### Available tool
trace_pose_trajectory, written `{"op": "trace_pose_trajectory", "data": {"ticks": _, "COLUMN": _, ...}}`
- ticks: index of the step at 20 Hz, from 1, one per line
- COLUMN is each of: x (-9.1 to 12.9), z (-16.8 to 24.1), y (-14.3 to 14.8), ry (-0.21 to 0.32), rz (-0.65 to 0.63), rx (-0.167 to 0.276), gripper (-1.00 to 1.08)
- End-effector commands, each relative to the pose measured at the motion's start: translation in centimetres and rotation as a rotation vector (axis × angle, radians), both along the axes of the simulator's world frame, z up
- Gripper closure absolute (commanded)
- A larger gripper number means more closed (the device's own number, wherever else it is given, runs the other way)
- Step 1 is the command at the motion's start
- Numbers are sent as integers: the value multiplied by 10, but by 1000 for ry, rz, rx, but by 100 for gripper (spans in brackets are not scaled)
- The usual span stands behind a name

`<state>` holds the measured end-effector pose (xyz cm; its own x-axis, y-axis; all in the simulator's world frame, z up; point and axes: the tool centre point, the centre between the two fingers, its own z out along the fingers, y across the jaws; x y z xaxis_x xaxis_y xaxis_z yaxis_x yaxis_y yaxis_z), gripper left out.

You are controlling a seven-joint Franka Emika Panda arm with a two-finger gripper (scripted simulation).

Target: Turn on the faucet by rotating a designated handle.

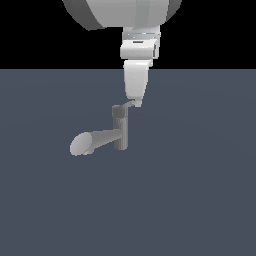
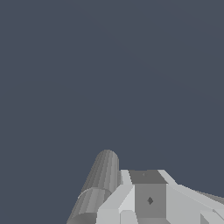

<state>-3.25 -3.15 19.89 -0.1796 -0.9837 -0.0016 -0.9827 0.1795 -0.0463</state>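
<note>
The small grey faucet stands on the dark floor in the exterior view. Its upright post carries a thick tube spout that ends in a lighter oval towards the exterior view's left. The thin handle sticks out from the cap atop the post towards the exterior view's right. My gripper hangs straight down from above, and its fingertips touch the outer end of the handle. The fingers show no gap and grasp nothing. In the wrist view a ribbed grey tube of the faucet lies beside my fingertips.
A flat dark grey-blue floor surrounds the faucet on all sides. The arm's large white link fills the top of the exterior view, above the gripper.
</note>
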Motion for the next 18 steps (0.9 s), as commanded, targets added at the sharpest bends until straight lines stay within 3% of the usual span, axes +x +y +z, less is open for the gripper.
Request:
{"op": "trace_pose_trajectory", "data": {"ticks": 1, "x": -18, "z": -13, "y": 18, "ry": 35, "rz": 16, "rx": 5, "gripper": 108}}
{"op": "trace_pose_trajectory", "data": {"ticks": 6, "x": -36, "z": -17, "y": 31, "ry": 45, "rz": 13, "rx": 6, "gripper": 108}}
{"op": "trace_pose_trajectory", "data": {"ticks": 7, "x": -36, "z": -17, "y": 31, "ry": 45, "rz": 13, "rx": 6, "gripper": 108}}
{"op": "trace_pose_trajectory", "data": {"ticks": 8, "x": -21, "z": 0, "y": 20, "ry": 3, "rz": -3, "rx": 1, "gripper": 108}}
{"op": "trace_pose_trajectory", "data": {"ticks": 18, "x": -27, "z": -13, "y": 80, "ry": 34, "rz": 8, "rx": 5, "gripper": 108}}
